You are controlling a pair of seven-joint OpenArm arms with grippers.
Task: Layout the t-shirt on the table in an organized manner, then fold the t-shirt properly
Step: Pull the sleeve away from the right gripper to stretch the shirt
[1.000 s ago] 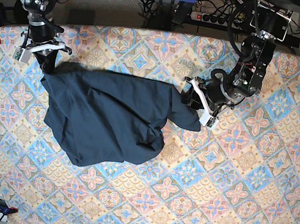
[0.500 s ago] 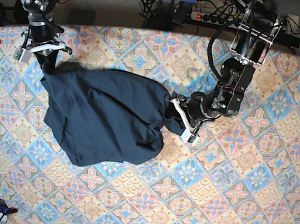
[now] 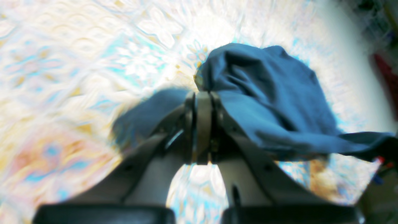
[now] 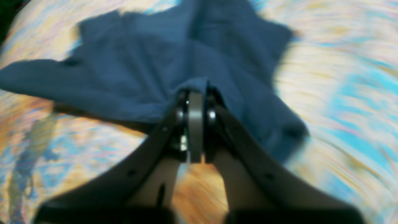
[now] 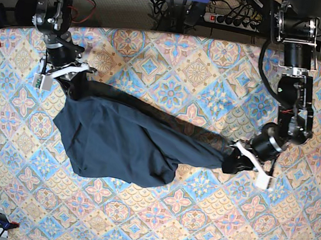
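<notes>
1. The t-shirt lies left of centre on the table in the base view, one part drawn out as a narrow strip toward the right.
2. The left gripper, right of centre, is clamped on that strip's end.
3. The right gripper, upper left, pinches the shirt's upper edge.

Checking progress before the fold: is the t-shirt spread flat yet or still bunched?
Still bunched. The t-shirt is stretched between the right gripper and left gripper, its lower body rumpled on the table.
</notes>
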